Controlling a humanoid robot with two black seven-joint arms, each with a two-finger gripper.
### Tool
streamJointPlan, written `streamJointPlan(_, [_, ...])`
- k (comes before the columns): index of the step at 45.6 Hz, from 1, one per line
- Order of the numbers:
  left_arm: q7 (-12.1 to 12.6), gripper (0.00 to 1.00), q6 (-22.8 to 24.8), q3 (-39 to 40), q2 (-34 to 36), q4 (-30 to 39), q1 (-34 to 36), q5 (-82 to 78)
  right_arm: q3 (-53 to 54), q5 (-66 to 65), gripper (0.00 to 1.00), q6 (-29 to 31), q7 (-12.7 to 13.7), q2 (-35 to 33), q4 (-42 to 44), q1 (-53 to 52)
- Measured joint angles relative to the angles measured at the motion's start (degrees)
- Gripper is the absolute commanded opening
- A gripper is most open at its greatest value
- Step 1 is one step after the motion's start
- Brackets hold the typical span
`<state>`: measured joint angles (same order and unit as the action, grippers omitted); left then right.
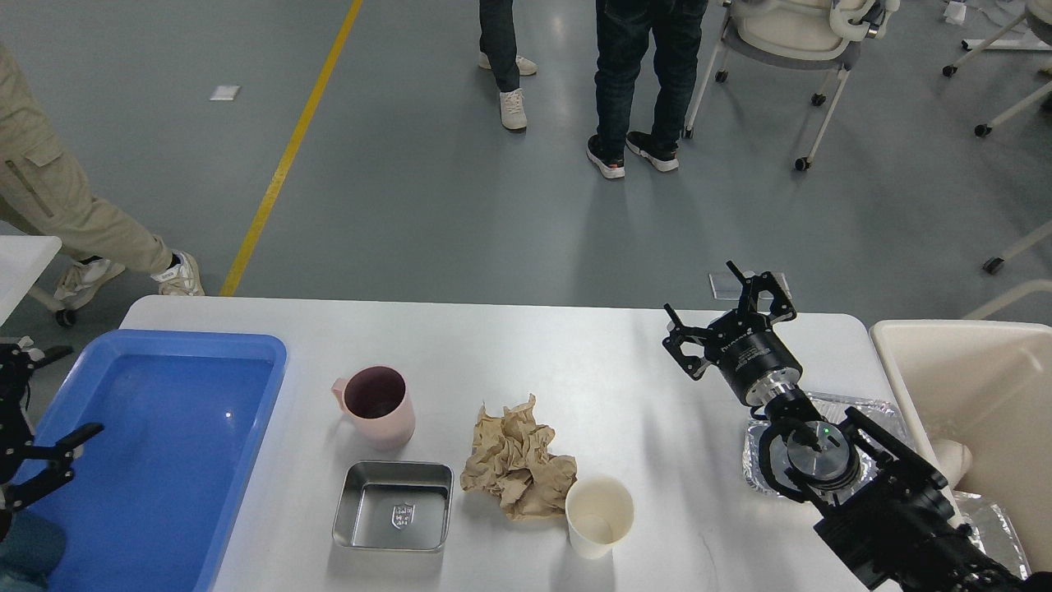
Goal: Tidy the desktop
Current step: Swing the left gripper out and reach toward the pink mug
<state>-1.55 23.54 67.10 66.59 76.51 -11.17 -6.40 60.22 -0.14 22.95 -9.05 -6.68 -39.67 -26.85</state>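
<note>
Two bins flank the white counter (575, 353), which fills the lower middle of the view: a blue plastic bin (156, 460) overlapping its left edge and a cream-coloured bin (970, 386) just off its right edge. Between them, near the right edge, a crinkled foil tray (871, 411) lies flat, mostly hidden under the right arm. That arm comes in from the lower right corner and reaches up and leftward, its wrist above the foil tray and the right end effector (727, 308) raised over the counter's far right part, fingers spread apart and holding nothing. Toward the near edge sits a square metal tin (393, 516), open side up. Just right of it is a crumpled wad of brown paper (516, 460), touching a white paper cup (599, 516) that stands upright at the wad's right side. A pink mug (376, 406) stands upright behind the tin, handle pointing left. At the view's left border, over the blue bin's left rim, only the dark fingers of the left end effector (25, 427) show, spread wide and empty; the rest of that arm is out of sight.
</note>
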Motion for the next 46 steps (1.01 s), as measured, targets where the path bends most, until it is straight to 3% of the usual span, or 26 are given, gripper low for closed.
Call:
streamJointPlan(10, [-0.2,0.97,0.1,0.1,11.5,-0.3,-1.0,0.1,0.0,0.0,1.0,0.0,0.0,0.1,0.0,0.0])
streamJointPlan(20, [-0.4,0.97,0.3,-0.1,16.8,-0.1,-0.9,0.0,0.0,0.0,1.0,0.0,0.0,0.1,-0.1,-0.1])
streamJointPlan(33, [-1.6,0.97,0.6,-0.7,17.5,-2.2,-1.0,0.0,0.0,0.0,1.0,0.0,0.0,0.1,0.1,-0.4])
streamJointPlan(46, [-4.4,0.97,0.7,-1.0,12.4,-6.4,-1.3,-0.8,0.0,0.0,1.0,-0.1,0.0,0.1,0.0,-0.4])
